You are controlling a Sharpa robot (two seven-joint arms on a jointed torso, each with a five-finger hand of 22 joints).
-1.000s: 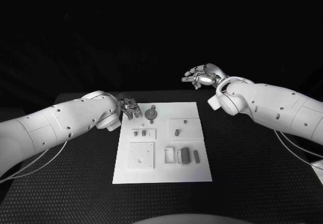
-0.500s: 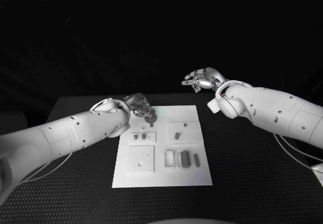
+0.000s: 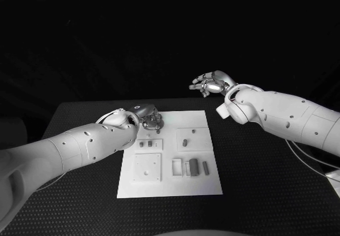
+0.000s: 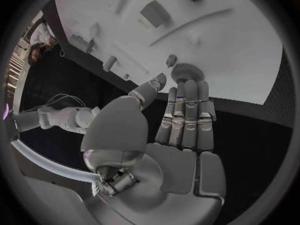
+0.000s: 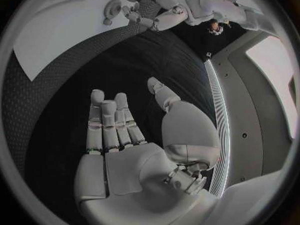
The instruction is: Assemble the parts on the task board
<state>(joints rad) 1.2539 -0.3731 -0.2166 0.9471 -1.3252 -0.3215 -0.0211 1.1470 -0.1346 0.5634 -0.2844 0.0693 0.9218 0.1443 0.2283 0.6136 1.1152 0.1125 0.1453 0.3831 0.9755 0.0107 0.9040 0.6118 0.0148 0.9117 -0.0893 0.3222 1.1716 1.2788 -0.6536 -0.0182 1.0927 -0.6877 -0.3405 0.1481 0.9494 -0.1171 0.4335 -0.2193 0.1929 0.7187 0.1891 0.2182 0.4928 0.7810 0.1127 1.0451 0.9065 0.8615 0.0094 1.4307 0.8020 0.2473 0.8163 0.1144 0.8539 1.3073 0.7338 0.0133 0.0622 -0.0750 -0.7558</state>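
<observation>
1. Lying in the middle of the black textured table [image 3: 269, 196]: the flat white rectangular task board [image 3: 170, 184], long side running away from the robot.
2. Hovering over the board's far left corner: the silver left hand [image 3: 147, 117], fingers [image 4: 187, 102] stretched straight and close together, thumb apart, holding nothing; fingertips reaching just beside a round, ridged grey gear-like part [image 4: 187, 72] sitting at the board's far edge, contact impossible to tell.
3. Standing just next to that round part, in the left wrist view: a small grey peg [image 4: 170, 60].
4. Resting in the middle band of the board: two small dark pieces [image 3: 148, 144] on a raised white strip at the left, one dark oblong piece [image 3: 184, 142] on a square at the right.
5. Sitting in the near band: a white square plate with small holes [image 3: 147, 167] at the left, and dark cylinders lying [image 3: 193, 165] beside a white frame at the right.
6. Hanging raised beyond the board's far right corner, well apart from it: the silver right hand [image 3: 210, 84], empty, fingers [image 5: 109, 122] close together and slightly bent, thumb apart.
</observation>
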